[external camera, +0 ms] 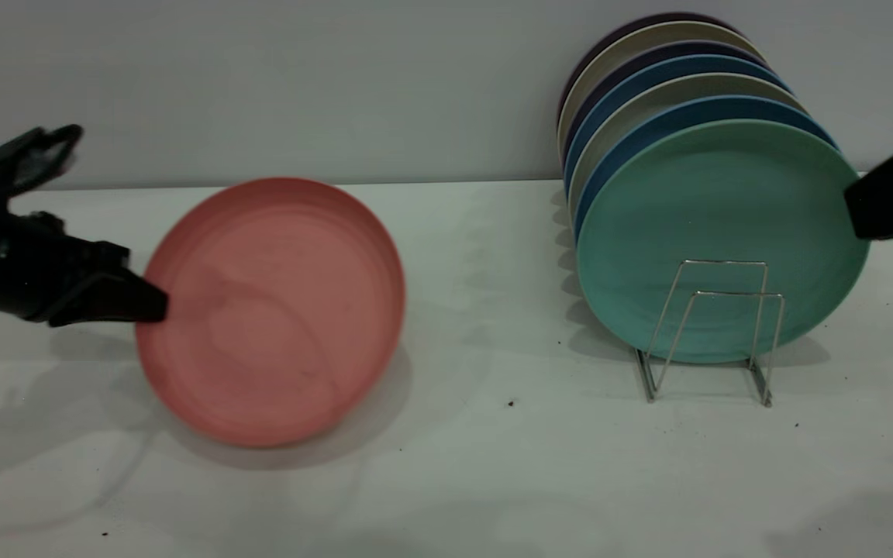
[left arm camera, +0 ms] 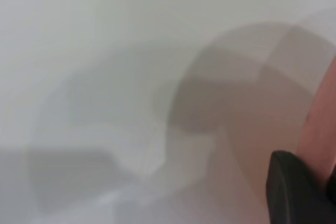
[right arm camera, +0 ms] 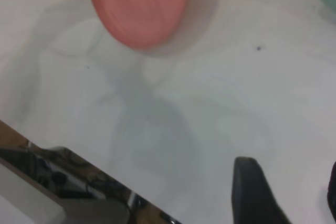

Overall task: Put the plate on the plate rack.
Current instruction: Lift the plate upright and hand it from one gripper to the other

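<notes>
Pink plate [external camera: 272,310] tilted up near the table's [external camera: 446,480] left edge, pinched at its rim by the left gripper [external camera: 153,304]. Could slip from so thin a bite. Front rack [external camera: 714,329] slot free; right gripper [right arm camera: 286,195] spread apart.

What sits around my work

A teal-green plate [external camera: 718,225] fronts a row of blue plates [external camera: 675,116] and beige plates [external camera: 648,97], upright on my white table [external camera: 493,465], against a grey wall [external camera: 299,77].
</notes>
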